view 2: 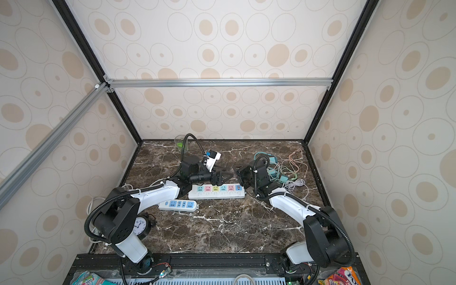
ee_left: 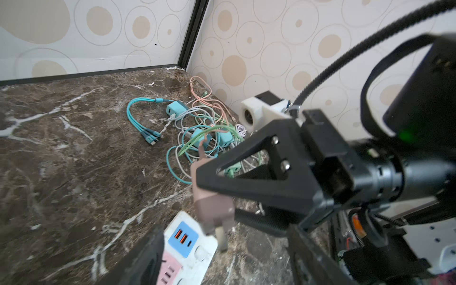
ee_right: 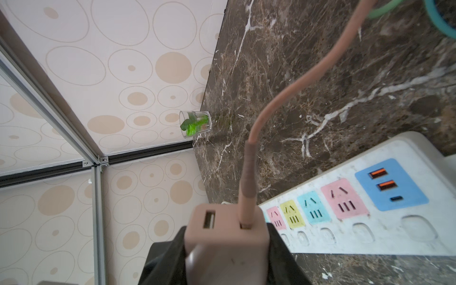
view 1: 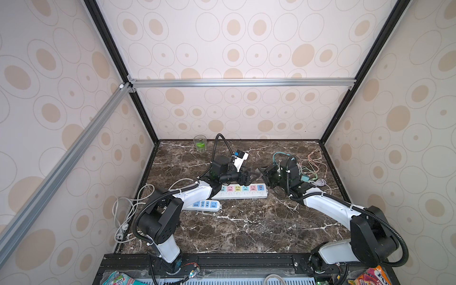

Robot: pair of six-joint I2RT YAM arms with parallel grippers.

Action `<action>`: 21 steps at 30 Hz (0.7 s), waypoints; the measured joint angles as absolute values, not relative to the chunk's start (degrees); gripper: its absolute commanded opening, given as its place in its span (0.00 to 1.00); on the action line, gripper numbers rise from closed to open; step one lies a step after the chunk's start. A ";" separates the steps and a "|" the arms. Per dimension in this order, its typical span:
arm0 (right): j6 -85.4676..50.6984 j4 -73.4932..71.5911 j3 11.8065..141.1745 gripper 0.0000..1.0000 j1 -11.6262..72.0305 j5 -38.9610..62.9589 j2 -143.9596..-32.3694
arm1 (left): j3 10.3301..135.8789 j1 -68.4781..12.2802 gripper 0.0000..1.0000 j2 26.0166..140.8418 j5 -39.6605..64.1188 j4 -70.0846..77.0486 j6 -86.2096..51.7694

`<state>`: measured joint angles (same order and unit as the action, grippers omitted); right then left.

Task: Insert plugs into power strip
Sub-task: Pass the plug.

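**Right arm.** The pink plug is clamped between the jaws of the right gripper. It is held clear of the bench, just above the right end of the power strip, which lies near the bench's middle. Its pink cable is led toward the other plugs, tangled by the right edge.

**Left arm.** The left gripper is spread wide, nothing held, just beside the right gripper.
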<state>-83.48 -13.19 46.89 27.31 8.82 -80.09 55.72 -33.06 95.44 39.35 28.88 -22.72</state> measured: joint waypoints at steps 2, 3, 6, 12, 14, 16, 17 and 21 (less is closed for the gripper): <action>-83.50 -13.82 46.87 0.24 27.31 8.60 -79.85 | 54.54 -32.80 0.98 93.95 38.94 29.15 -21.87; -83.48 -14.22 46.87 0.25 27.31 8.62 -79.85 | 53.93 -32.75 0.98 93.03 38.68 29.34 -21.32; -83.31 -14.59 46.89 0.25 27.31 9.08 -79.85 | 52.56 -32.80 0.99 91.15 37.80 29.98 -19.94; -83.09 -15.09 46.94 0.26 27.99 9.63 -79.92 | 55.09 -33.95 0.91 94.32 35.81 30.52 -18.70; -83.09 -15.31 47.09 0.26 28.29 10.04 -80.16 | 55.88 -34.28 0.83 95.98 36.77 32.14 -19.03; -83.05 -15.49 47.44 0.26 28.38 10.41 -80.53 | 55.88 -34.52 0.70 97.03 38.44 34.15 -19.68; -83.05 -15.51 47.59 0.26 28.38 10.50 -80.66 | 55.88 -34.59 0.65 97.36 39.18 35.09 -20.03; -82.94 -15.84 47.97 0.26 28.38 10.72 -80.71 | 55.88 -34.48 0.56 97.86 39.97 37.12 -20.75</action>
